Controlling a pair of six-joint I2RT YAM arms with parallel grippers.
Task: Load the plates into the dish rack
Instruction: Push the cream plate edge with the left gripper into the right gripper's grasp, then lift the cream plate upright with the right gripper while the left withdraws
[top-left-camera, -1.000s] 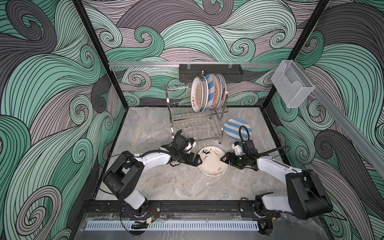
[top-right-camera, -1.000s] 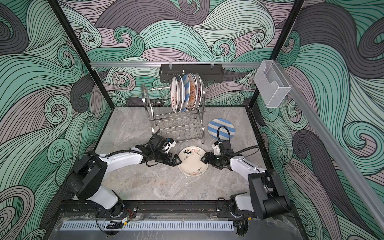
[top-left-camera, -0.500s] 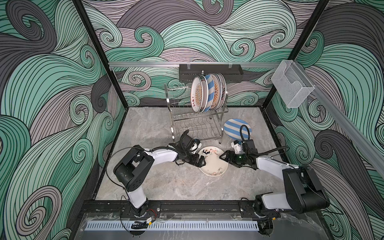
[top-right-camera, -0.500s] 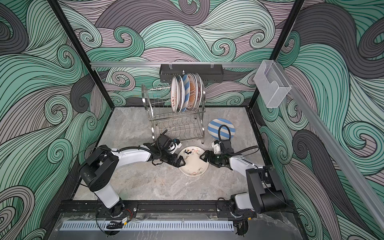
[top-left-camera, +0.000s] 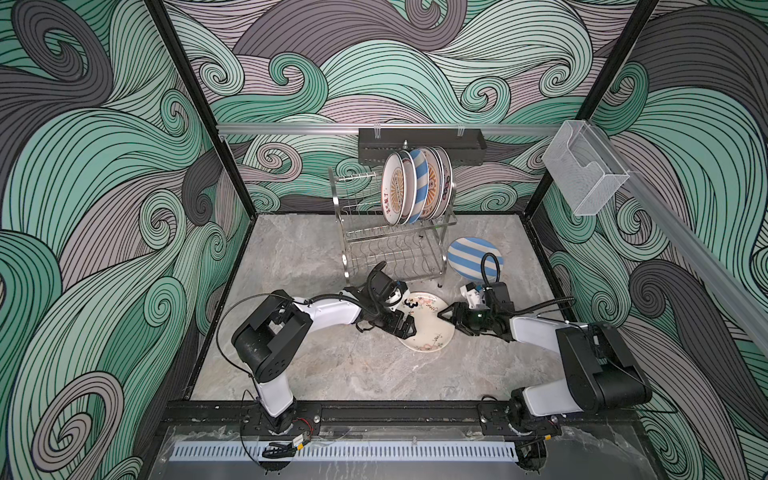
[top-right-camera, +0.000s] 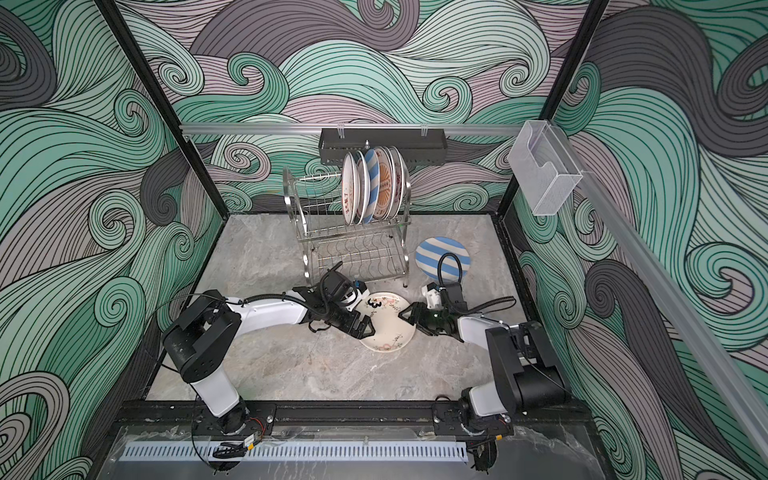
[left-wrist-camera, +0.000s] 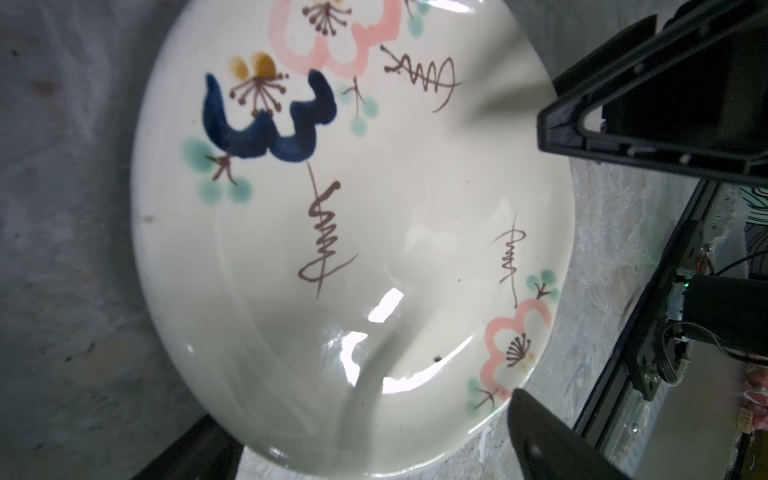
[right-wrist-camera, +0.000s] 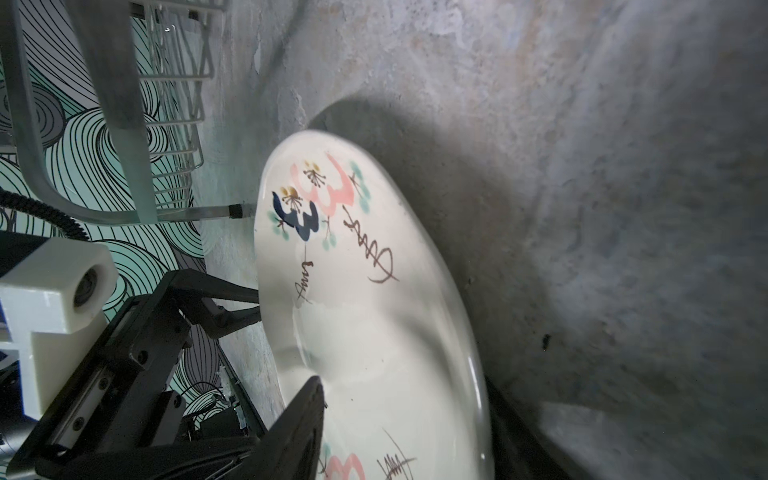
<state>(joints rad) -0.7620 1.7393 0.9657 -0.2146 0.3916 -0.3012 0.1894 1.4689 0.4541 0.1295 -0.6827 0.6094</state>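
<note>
**Plate between two grippers:** a cream flowered plate (top-left-camera: 426, 332) is seen on the grey marble-look tabletop (top-left-camera: 316, 370), just before the steel dish rack (top-left-camera: 390, 253), in a booth lined with green-and-grey wave-patterned walls (top-left-camera: 104, 166). The left gripper (top-left-camera: 409, 328) is set at its rim, fingers spread. The right gripper (top-left-camera: 443, 315) is placed with one finger (right-wrist-camera: 301, 419) over the opposite rim and one beneath. The rim is not pinched yet. Several plates (top-left-camera: 415, 187) are stood in the upper tier. A blue-striped plate (top-left-camera: 467, 253) is laid flat beside the rack. A black tray (top-left-camera: 419, 143) and clear box (top-left-camera: 582, 178) are hung above.
</note>
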